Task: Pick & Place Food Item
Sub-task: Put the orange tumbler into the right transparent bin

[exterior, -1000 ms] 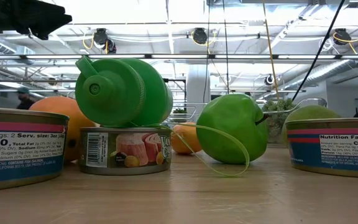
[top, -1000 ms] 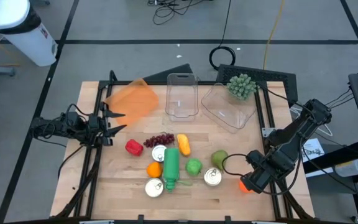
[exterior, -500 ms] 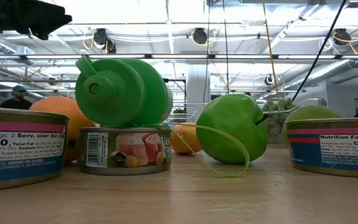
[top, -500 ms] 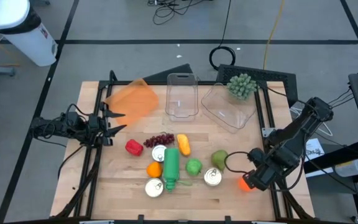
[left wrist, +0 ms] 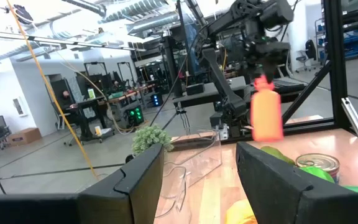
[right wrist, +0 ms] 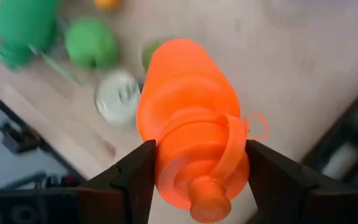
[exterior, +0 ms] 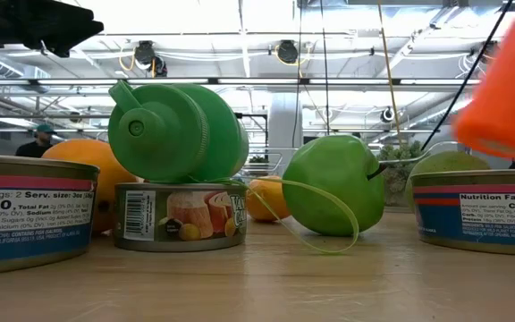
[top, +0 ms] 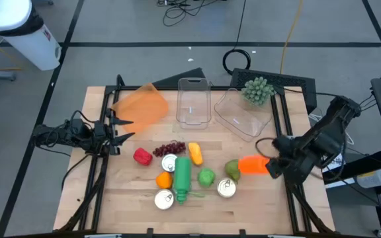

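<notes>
Above table's right side, right tool (top: 274, 164) pinching orange bottle (top: 252, 164); left tool (top: 121, 129) spread.

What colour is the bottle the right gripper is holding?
Bright orange all over, cap included. The orange bottle shows best in the right wrist view, clamped in the right gripper.

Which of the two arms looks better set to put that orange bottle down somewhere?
The right. Its gripper is already shut on the orange bottle, lifted above the table's right side near the clear containers. The left gripper waits at the table's left edge, holding nothing.
</notes>
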